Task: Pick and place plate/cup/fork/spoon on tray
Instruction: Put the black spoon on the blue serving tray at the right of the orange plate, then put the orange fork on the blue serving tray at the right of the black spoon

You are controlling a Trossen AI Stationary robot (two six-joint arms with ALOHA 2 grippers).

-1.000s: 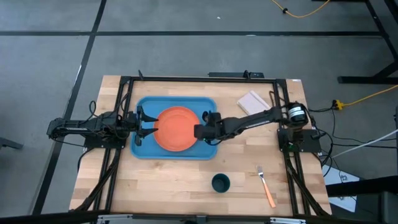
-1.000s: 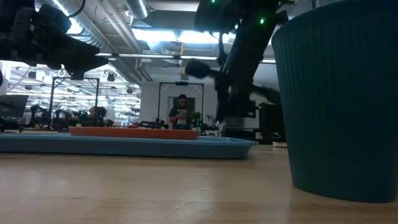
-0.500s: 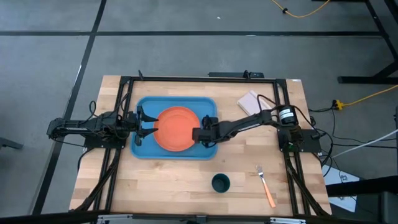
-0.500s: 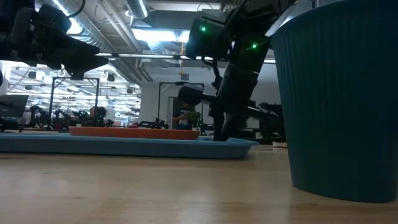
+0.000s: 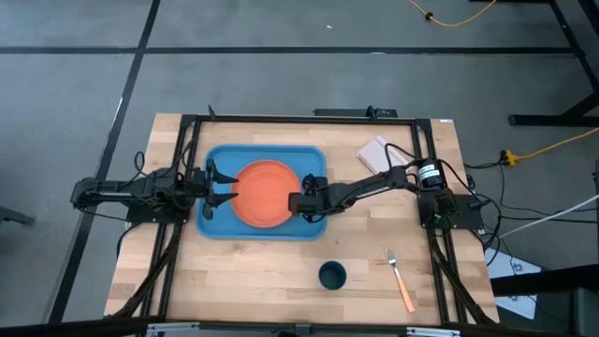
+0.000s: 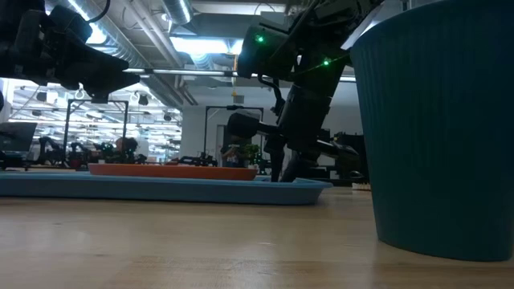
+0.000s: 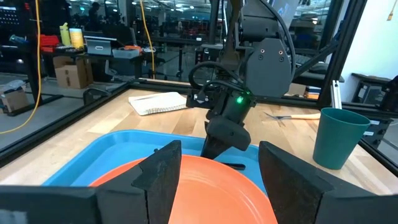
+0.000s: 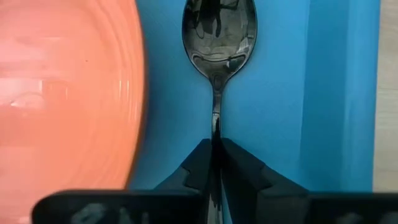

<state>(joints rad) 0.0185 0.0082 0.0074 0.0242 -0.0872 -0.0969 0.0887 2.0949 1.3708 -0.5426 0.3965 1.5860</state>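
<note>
The orange plate (image 5: 267,194) lies flat in the light-blue tray (image 5: 217,225). My right gripper (image 5: 298,200) is shut on the dark spoon (image 8: 219,28), low over the tray's right part, next to the plate's right rim. My left gripper (image 5: 221,192) is open and hovers over the plate's left rim (image 7: 205,186), well above the tray in the low view (image 6: 68,48). The teal cup (image 5: 332,275) stands upright on the table near the front edge. The orange-handled fork (image 5: 400,279) lies to its right. My right gripper pinches the spoon's thin handle (image 8: 215,127) between its two fingertips, behind the bowl. The fingers come slanting down from the table's right side, across the handle. The bowl faces up, just over the tray floor; I cannot tell whether it touches.
A white pad (image 5: 379,153) lies at the table's far right. A black frame (image 5: 187,140) runs around the work area. Bare wood shows between the tray and the cup (image 6: 438,120), which fills the low view's right side.
My right gripper has carried the spoon a little toward the table's left edge and down, from above the tray's right rim to just over the tray floor beside the plate. It has stayed shut on the handle.
</note>
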